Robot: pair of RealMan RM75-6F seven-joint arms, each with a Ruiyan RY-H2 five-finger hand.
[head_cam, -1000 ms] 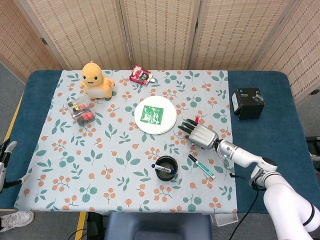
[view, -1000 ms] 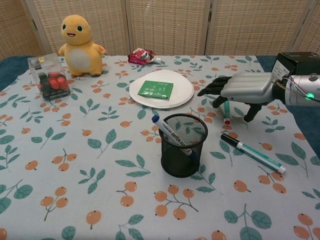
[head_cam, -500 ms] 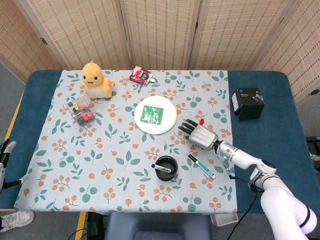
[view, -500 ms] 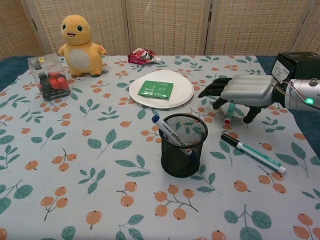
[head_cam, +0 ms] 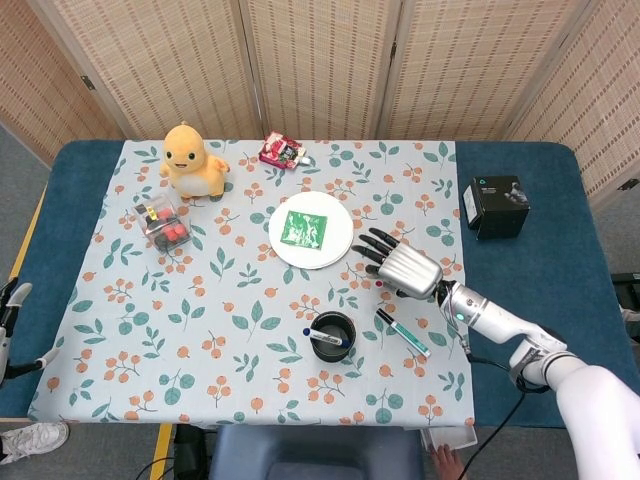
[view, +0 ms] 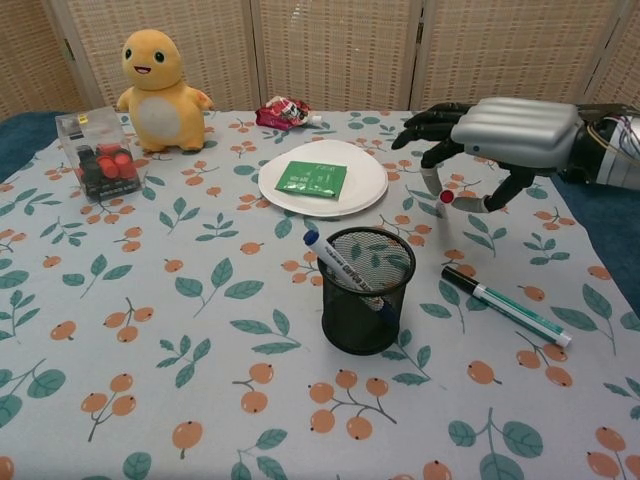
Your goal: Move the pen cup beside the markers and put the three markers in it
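The black mesh pen cup [view: 365, 290] [head_cam: 332, 337] stands at the front middle of the cloth with a blue-capped marker [view: 340, 262] leaning inside it. A black-capped green marker [view: 505, 305] [head_cam: 403, 333] lies on the cloth to the cup's right. My right hand [view: 500, 135] [head_cam: 405, 268] hovers above the cloth behind that marker, right of the plate. It pinches a red-capped marker [view: 447, 197] between thumb and a finger, the other fingers spread. My left hand [head_cam: 12, 330] shows only at the far left edge of the head view, off the table, fingers apart and holding nothing.
A white plate [view: 365, 190] with a green packet [view: 312, 178] sits behind the cup. A yellow plush [view: 158, 90], a clear box of red pieces [view: 98, 152] and a snack packet [view: 283, 112] stand at the back left. A black box [head_cam: 495, 205] sits at the right.
My right hand has risen off the cloth with the red-capped marker pinched in it. The cup and the green marker have not moved.
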